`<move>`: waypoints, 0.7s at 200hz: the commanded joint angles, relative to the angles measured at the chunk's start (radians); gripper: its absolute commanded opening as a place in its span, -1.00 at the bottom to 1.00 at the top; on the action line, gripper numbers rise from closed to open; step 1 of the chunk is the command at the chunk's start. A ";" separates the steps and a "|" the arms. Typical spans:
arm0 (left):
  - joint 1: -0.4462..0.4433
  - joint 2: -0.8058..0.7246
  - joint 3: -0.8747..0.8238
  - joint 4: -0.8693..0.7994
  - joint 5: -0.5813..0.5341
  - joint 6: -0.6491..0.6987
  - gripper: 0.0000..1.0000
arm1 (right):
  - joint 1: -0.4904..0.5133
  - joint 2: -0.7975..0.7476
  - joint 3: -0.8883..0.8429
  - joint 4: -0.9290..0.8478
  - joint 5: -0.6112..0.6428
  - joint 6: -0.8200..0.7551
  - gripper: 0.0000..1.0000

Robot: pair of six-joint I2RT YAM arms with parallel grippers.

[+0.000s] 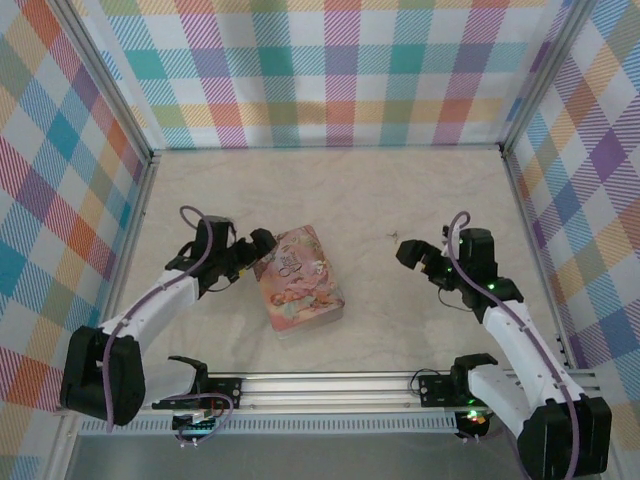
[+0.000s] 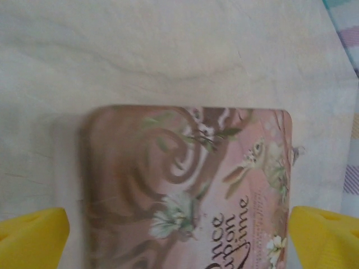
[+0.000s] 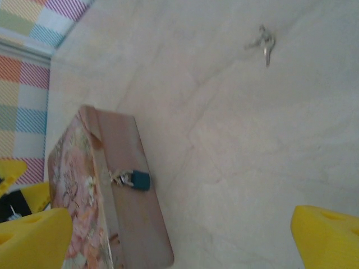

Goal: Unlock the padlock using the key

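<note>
A pink picture tin (image 1: 302, 280) lies flat on the table, left of centre. On its side wall hangs a small teal padlock (image 3: 140, 180). The key (image 1: 393, 237) is a tiny metal sliver on the bare table to the right of the tin, and it sits far ahead in the right wrist view (image 3: 263, 43). My left gripper (image 1: 262, 245) is at the tin's upper left edge, open, and the tin's lid (image 2: 185, 185) spans the gap between its yellow fingertips (image 2: 33, 238). My right gripper (image 1: 410, 252) is just right of the key, open and holding nothing, its fingertips (image 3: 328, 238) wide apart.
Plaid walls (image 1: 330, 70) enclose the table on three sides. A metal rail (image 1: 330, 385) with both arm bases runs along the near edge. Bare marbled tabletop (image 1: 400, 320) lies between the tin and the right arm.
</note>
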 commanded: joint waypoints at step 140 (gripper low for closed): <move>-0.239 0.639 0.682 0.038 0.102 0.003 0.92 | 0.468 0.131 -0.068 0.176 0.059 0.251 0.81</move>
